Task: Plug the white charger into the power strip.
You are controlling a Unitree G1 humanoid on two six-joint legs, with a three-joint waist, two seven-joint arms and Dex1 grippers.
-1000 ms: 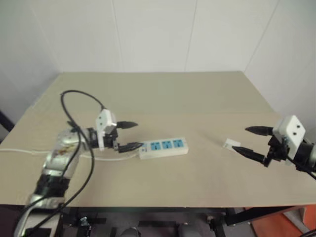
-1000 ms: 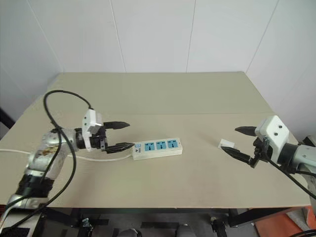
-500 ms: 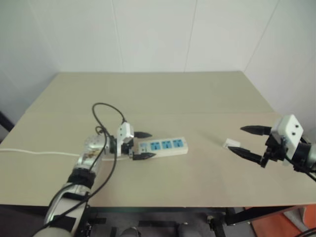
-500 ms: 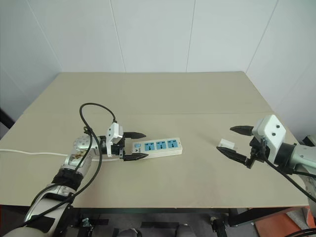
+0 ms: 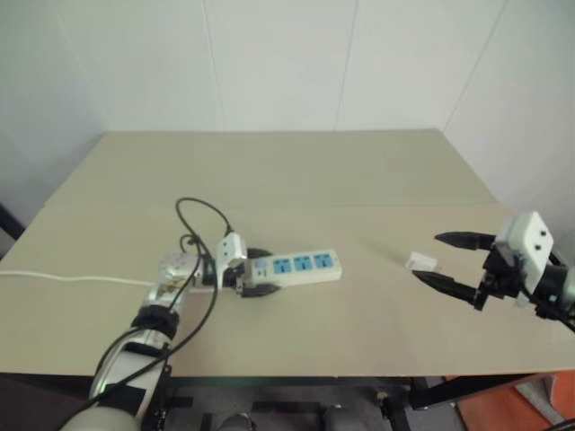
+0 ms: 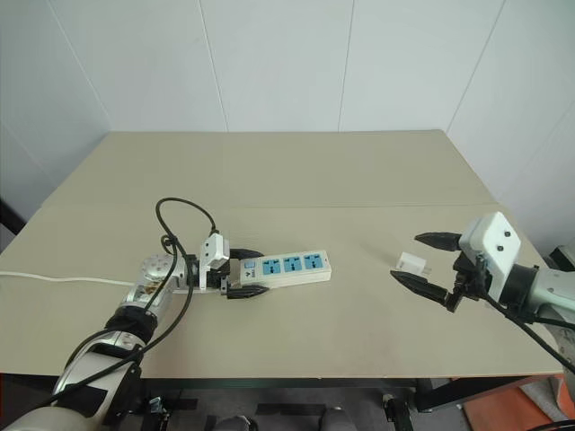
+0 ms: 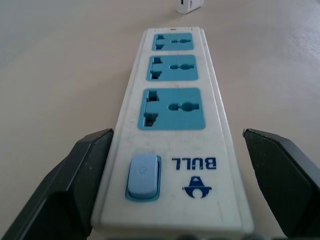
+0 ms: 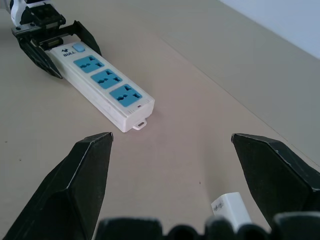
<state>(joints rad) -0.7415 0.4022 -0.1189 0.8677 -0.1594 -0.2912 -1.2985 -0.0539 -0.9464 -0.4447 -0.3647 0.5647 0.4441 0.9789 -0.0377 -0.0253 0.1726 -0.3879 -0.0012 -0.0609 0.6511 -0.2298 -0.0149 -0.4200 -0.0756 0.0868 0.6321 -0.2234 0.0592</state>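
The left tool (image 6: pixel 244 272), fully open and gripping nothing, straddles the switch end of the power strip (image 6: pixel 285 267) on the tabletop (image 6: pixel 296 171), while the white charger (image 6: pixel 412 263) at 3 o'clock lies on the desk well below the open, empty right tool's (image 6: pixel 426 262) fingers.

Power strip (image 6: pixel 286 267): long white bar, three blue socket faces up, blue switch at its left end, lying flat mid-desk (image 6: pixel 296 171). White charger (image 6: pixel 412 263): small white block, unplugged, on the desk well right of the strip.
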